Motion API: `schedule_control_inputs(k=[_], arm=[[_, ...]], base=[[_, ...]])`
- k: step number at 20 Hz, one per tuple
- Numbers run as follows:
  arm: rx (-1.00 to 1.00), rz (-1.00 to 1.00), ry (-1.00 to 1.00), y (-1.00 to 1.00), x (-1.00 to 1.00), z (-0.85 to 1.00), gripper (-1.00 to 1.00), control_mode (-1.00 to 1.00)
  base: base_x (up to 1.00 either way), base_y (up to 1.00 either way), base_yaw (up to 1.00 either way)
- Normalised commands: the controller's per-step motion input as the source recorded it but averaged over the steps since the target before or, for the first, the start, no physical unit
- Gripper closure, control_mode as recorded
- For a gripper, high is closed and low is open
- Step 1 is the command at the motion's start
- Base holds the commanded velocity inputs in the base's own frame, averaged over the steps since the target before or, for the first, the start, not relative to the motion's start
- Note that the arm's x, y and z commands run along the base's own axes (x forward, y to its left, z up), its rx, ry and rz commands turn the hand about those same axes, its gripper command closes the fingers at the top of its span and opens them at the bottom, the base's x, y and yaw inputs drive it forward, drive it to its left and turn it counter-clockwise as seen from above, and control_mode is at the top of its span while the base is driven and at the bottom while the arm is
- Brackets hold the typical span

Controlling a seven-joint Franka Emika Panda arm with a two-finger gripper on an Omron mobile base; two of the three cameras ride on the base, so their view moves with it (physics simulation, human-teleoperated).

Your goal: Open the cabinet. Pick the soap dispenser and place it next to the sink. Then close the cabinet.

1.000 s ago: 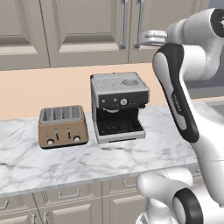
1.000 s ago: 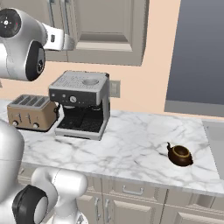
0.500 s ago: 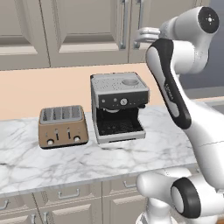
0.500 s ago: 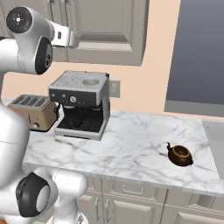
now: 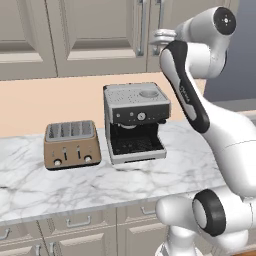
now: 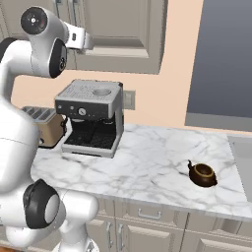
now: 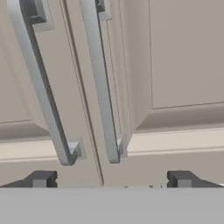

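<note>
While doors hide contents — cabinet shut | handle tops cropped

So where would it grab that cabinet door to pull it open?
Probably the right-hand door's bar handle, near its lower end, coming straight at the door front. The bar stands off the cabinet on brackets, leaving room behind it, and the open gripper already faces the seam between the two handles.

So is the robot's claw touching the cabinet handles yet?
Apart. In the hand view the open gripper has both fingertips below the silver handles, with bare cabinet door between them.
</note>
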Motion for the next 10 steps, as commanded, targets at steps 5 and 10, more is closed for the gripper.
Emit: schedule_control_inputs(k=[5,10], arm=[[0.0,0.0,0.0,0.0,0.3,0.0,-1.0,-1.0],[0.0,-0.02,0.0,0.0,0.19,0.0,-1.0,-1.0]], base=[[0.0,0.0,0.0],[0.0,0.0,0.0]])
